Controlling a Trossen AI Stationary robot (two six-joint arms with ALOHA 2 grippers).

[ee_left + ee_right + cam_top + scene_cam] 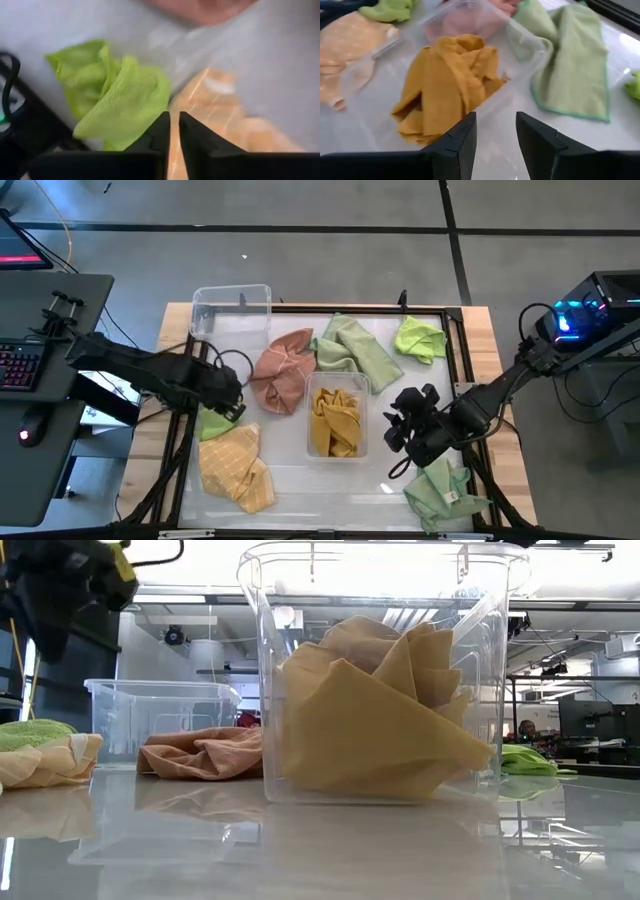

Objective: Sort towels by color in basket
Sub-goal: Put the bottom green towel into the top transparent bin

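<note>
My left gripper (232, 406) hovers, fingers shut, above a lime green towel (115, 90) that lies partly on the grid-patterned yellow towel (236, 471) at the table's near left. In the low view this gripper (62, 580) is well above both. My right gripper (495, 131) is open and empty, just right of a clear bin (338, 385) holding a mustard yellow towel (447, 87). A salmon pink towel (283, 370), a sage green towel (356, 350) and a second lime towel (420, 338) lie farther back. Another sage green towel (446, 491) lies at the near right.
An empty clear bin (230, 310) stands at the table's far left corner. A black frame (460, 350) borders the white work surface. A desk with a keyboard (20, 365) stands left of the table. Bare surface shows between the near towels (330, 480).
</note>
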